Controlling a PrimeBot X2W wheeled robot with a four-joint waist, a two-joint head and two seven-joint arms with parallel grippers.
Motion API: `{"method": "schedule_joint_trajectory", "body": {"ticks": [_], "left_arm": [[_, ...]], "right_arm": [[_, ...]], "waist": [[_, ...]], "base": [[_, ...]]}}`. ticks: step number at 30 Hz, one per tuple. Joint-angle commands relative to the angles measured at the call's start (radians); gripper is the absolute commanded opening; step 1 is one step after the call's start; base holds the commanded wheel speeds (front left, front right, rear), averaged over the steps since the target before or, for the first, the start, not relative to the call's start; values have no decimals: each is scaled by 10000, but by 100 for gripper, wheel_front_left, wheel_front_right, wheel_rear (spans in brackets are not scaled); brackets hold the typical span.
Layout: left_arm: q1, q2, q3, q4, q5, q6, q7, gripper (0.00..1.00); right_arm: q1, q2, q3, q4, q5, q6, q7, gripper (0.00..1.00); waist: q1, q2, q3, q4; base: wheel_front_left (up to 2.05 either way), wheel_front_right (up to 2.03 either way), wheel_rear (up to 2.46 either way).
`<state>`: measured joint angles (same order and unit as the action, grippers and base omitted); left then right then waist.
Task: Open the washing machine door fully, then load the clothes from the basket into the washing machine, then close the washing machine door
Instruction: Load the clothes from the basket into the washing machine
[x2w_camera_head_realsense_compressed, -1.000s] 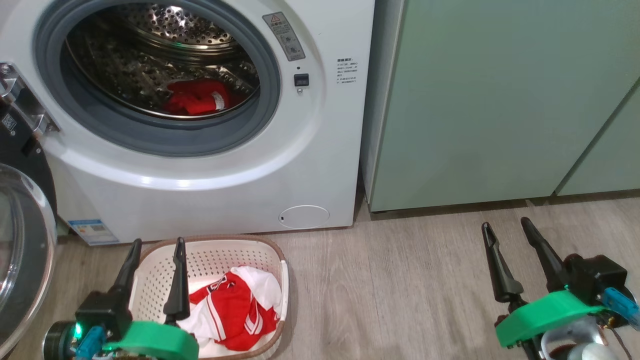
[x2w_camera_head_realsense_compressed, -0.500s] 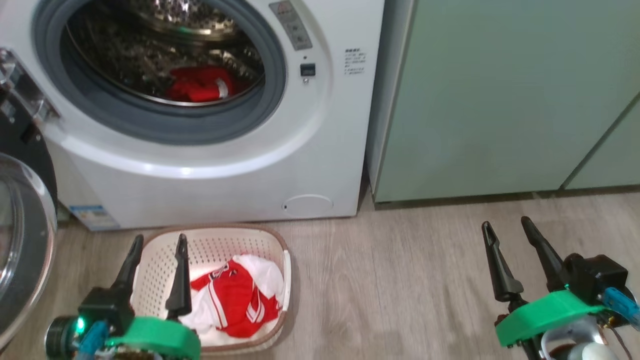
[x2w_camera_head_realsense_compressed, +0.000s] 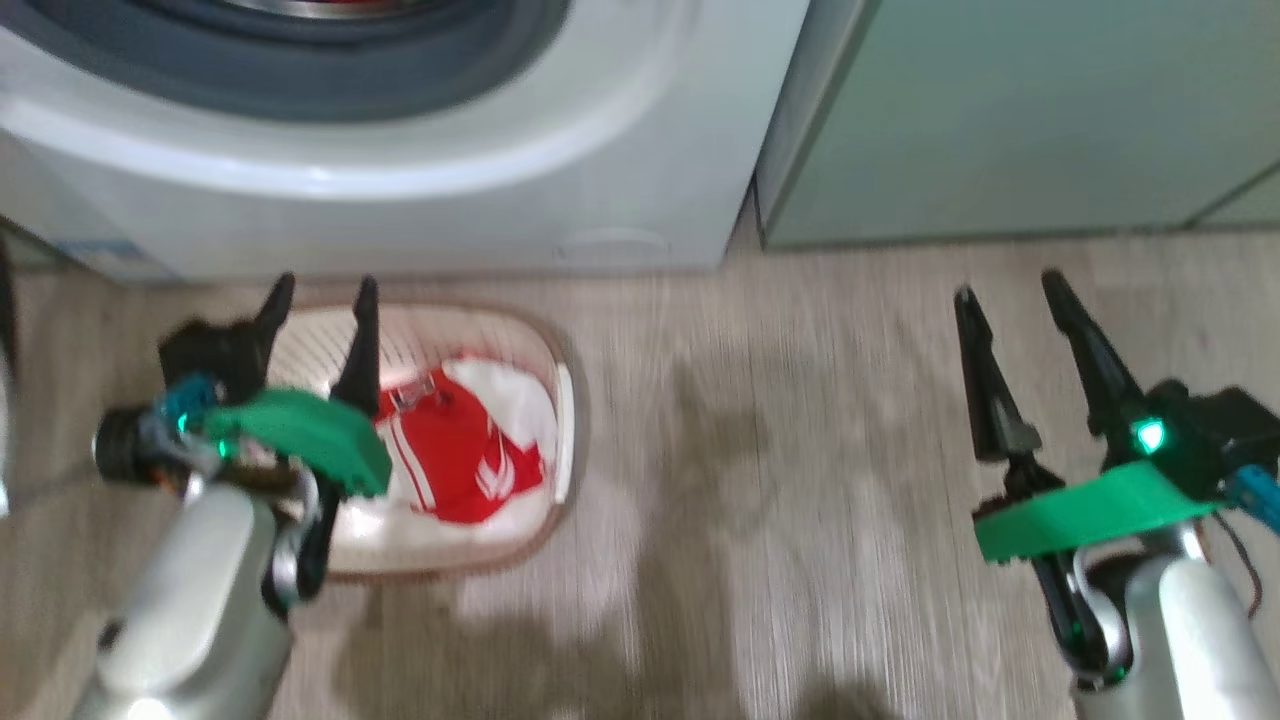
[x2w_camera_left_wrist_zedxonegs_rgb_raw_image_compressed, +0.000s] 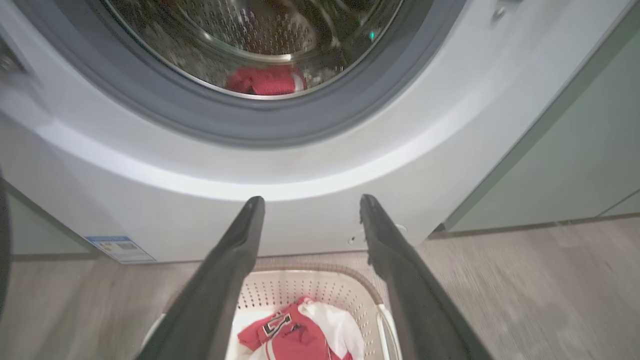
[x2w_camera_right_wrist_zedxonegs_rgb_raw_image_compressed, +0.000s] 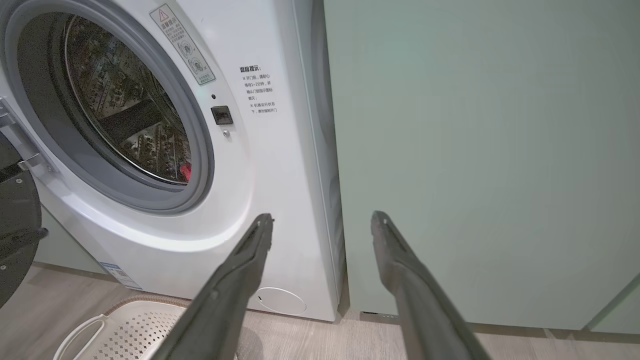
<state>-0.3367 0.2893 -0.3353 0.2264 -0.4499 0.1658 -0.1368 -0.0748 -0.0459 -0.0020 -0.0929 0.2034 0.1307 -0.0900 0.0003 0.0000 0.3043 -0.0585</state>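
The red and white fabric clothes (x2w_camera_head_realsense_compressed: 450, 450) lie in the cream-white perforated plastic basket (x2w_camera_head_realsense_compressed: 568, 420), just below and right of the spread left end effector (x2w_camera_head_realsense_compressed: 325, 290), so this arm is nearer; the right end effector (x2w_camera_head_realsense_compressed: 1007, 290), also spread, is well apart.

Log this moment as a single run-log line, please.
washing machine door: open | drum: red garment inside | basket: red-and-white clothes inside | left gripper: open, empty, over basket | right gripper: open, empty, over floor
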Motion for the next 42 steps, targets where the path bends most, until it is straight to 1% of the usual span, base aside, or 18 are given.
{"method": "schedule_joint_trajectory", "body": {"ticks": [1,4,11,14,16,18,22,29,36,40,41,42], "left_arm": [[-766,105,337,325,-148,-212,74,100],[-1685,-5,356,1802,-448,-702,179,100],[-3464,-170,221,4811,-780,-1651,490,100],[-4071,-130,140,5857,-831,-2020,657,100],[-4539,63,-15,6720,-717,-2261,750,100],[-4773,212,-55,7183,-701,-2392,753,100],[-5117,452,-68,7748,-722,-2550,723,100],[-5858,1158,-93,8626,-647,-2682,531,100],[-6516,1661,-164,9351,-555,-2643,714,100],[-6757,1753,-307,9705,-493,-2680,983,100],[-6808,1758,-344,9799,-486,-2689,1117,97],[-6856,1763,-359,9877,-494,-2689,1213,47]], "right_arm": [[-423,-43,325,-343,-35,0,-174,100],[-874,-43,490,-304,17,0,-350,100],[-1682,-43,712,-179,195,0,-801,100],[-2002,-43,924,-83,314,0,-995,100],[-2307,-43,1161,78,574,0,-1202,100],[-2438,-43,1210,177,813,0,-1350,100],[-2585,-43,1336,296,1087,0,-1527,100],[-2793,-43,1693,483,1487,0,-1697,100],[-2916,-43,1847,297,1699,0,-1714,100],[-2927,-43,1975,255,1780,0,-1715,100],[-2928,-43,1990,257,1794,0,-1715,100],[-2926,-43,2002,263,1812,0,-1716,100]], "waist": [[-3,0,1358,-177],[-3,0,2217,-385],[-3,0,4024,-821],[-3,0,4716,-1060],[-3,0,5313,-1359],[-3,0,5659,-1542],[-3,0,6175,-1806],[-3,0,7065,-2346],[-3,0,7513,-2657],[-3,0,7588,-2790],[-3,0,7594,-2815],[-3,0,7592,-2836]], "base": [[0,0,0],[0,0,0],[0,0,0],[0,0,0],[0,0,0],[0,0,0],[0,0,0],[0,0,0],[0,0,0],[0,0,0],[0,0,0],[0,0,0]]}}
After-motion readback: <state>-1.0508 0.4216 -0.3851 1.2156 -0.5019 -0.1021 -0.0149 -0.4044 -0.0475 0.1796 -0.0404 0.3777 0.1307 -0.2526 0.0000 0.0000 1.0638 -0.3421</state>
